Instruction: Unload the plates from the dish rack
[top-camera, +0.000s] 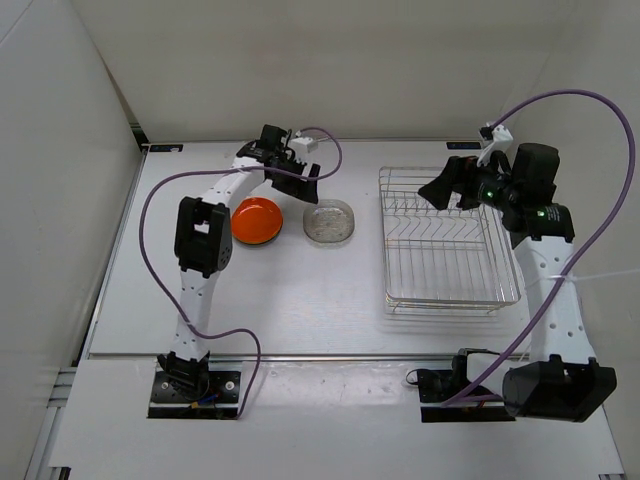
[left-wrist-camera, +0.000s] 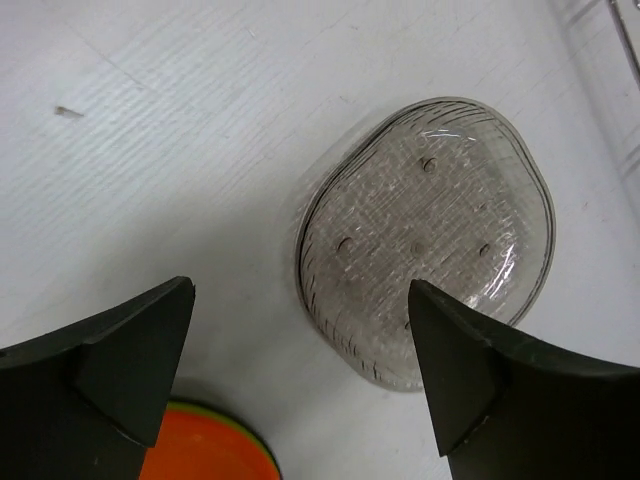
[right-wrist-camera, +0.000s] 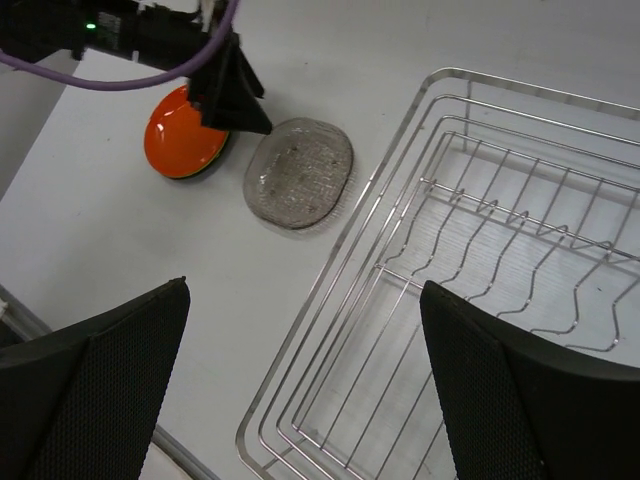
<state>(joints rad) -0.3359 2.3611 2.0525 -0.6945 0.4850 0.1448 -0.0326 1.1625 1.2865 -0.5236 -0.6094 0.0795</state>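
Observation:
The silver wire dish rack (top-camera: 384, 240) stands at the right of the table and holds no plates; it also fills the right part of the right wrist view (right-wrist-camera: 306, 321). An orange plate (top-camera: 257, 221) lies on a lime green one, whose rim shows in the left wrist view (left-wrist-camera: 255, 445). A clear glassy plate (top-camera: 329, 222) lies to its right, flat on the table. No black plate shows. My left gripper (top-camera: 312, 192) is open and empty just above and behind the clear plate (left-wrist-camera: 425, 235). My right gripper (top-camera: 443, 195) is open and empty above the rack's far left corner.
White walls enclose the table at the back and both sides. A purple cable loops from each arm. The orange stack (right-wrist-camera: 180, 130) and clear plate (right-wrist-camera: 300, 172) lie side by side left of the rack, with my left gripper (right-wrist-camera: 235, 95) over them.

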